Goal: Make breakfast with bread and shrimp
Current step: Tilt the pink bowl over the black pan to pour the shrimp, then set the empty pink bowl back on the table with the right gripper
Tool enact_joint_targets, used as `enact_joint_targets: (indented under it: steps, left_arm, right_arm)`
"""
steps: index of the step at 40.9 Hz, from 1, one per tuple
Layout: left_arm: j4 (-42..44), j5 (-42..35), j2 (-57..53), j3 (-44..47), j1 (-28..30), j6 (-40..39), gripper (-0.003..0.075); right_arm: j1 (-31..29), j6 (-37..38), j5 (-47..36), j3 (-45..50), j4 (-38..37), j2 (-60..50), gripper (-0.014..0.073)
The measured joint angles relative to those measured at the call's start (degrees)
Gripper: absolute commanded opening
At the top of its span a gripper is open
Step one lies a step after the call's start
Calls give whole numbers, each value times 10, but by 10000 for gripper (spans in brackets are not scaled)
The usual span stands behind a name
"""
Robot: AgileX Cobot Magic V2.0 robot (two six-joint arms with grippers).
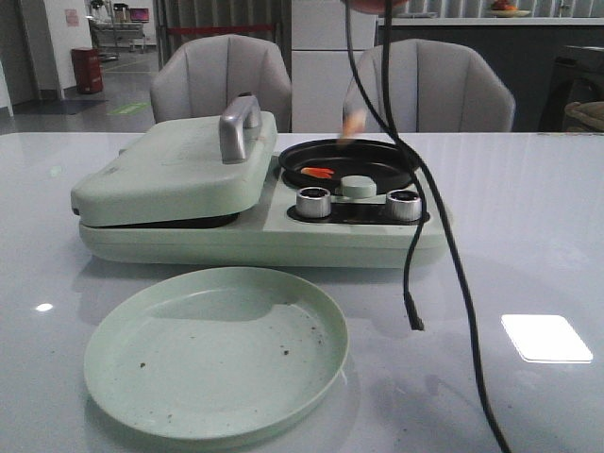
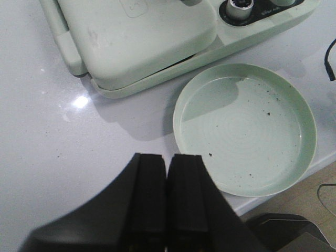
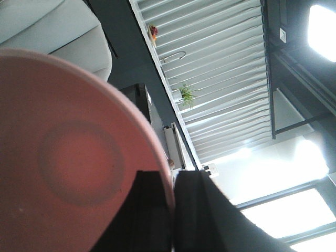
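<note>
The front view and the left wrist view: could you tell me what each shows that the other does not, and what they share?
Only the front view shows the round black pan holding an orange shrimp, another blurred orange piece above it, the grey chairs and the hanging black cables. Only the left wrist view shows the left gripper, its fingers together and empty. Both show the closed pale green grill lid and the empty, crumb-speckled green plate.

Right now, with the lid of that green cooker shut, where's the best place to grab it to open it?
Grip the silver handle standing up at the right edge of the closed lid. Come down from above with the fingers straddling its narrow raised bar, then lift. It's the only part protruding from the smooth lid; the hinge side is on the left.
</note>
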Motion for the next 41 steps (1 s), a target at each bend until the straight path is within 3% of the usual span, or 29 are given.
enact_joint_targets:
  steps: [14,32,41]
  left_arm:
    - [0,0,0,0,0,0,101]
    - [0,0,0,0,0,0,101]
    - [0,0,0,0,0,0,101]
  right_arm:
    - [0,0,7,0,25,0,35]
    - [-3,1,101,2,276,-65,35]
    - [-22,1,106,80,355,-151,35]
